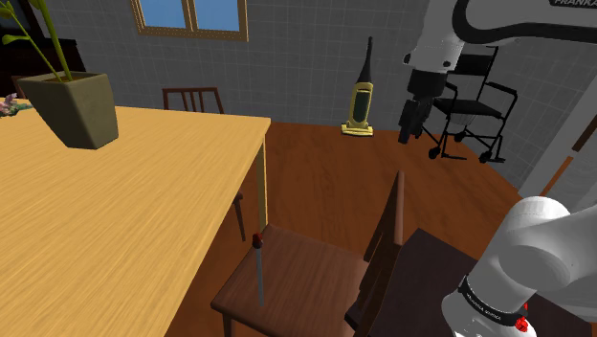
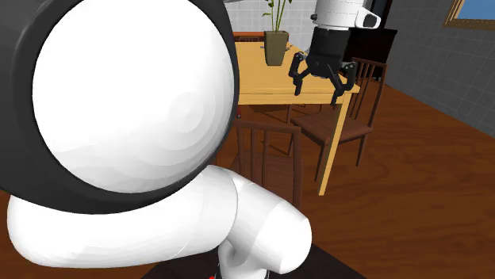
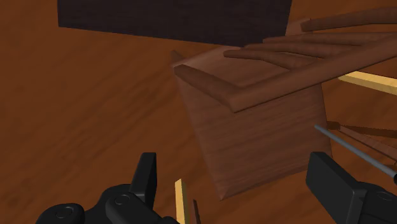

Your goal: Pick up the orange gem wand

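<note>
The wand [image 1: 259,273] is a thin grey rod with a small red-orange gem at one end. It rests on the seat of a dark wooden chair [image 1: 306,273] pulled up to the table's end. In the wrist view the wand's rod [image 3: 356,150] runs past the chair seat [image 3: 254,140], close to one black finger [image 3: 334,184]. My gripper [image 1: 409,121] hangs high in the air, well above the chair and off to the shoulder view's right of it. Seen from the second exterior view, the gripper [image 2: 320,83] stands open with nothing between its fingers, as it [image 3: 238,191] does in the wrist view.
A light wooden table [image 1: 115,220] carries an olive planter [image 1: 72,107] at its far end. A second chair [image 1: 194,98] stands behind the table. A yellow vacuum [image 1: 361,103] and a wheelchair [image 1: 474,113] stand by the grey wall. My stand [image 1: 421,287] is beside the chair back.
</note>
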Available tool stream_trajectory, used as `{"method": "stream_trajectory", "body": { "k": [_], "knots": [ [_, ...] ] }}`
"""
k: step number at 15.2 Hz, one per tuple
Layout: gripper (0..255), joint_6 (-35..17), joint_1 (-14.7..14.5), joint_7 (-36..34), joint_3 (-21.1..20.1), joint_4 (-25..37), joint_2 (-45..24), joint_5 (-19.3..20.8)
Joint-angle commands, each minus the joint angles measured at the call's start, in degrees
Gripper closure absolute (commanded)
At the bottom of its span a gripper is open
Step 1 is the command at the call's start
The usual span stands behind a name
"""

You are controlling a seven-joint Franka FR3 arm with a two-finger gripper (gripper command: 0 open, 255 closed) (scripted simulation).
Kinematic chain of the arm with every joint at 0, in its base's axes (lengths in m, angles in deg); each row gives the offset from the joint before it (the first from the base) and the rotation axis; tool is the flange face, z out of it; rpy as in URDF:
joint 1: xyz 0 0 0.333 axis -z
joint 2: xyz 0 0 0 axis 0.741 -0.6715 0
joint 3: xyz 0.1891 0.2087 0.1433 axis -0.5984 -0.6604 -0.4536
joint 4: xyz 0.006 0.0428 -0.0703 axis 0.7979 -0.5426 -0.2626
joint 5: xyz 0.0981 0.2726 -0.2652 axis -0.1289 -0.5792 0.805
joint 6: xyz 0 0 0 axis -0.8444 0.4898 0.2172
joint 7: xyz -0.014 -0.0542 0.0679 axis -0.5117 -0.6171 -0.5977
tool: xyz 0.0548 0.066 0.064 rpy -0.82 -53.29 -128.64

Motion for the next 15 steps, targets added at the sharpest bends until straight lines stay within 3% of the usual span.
{"method": "stream_trajectory", "body": {
  "k": [1, 15],
  "knots": [
    [0, 0.0, 0.0, 0.0, 0.0, 0.0, 0.0, 0.0],
    [0, -15.9, -5.2, -13.0, -15.6, 0.6, -14.0, -6.0]
  ]
}}
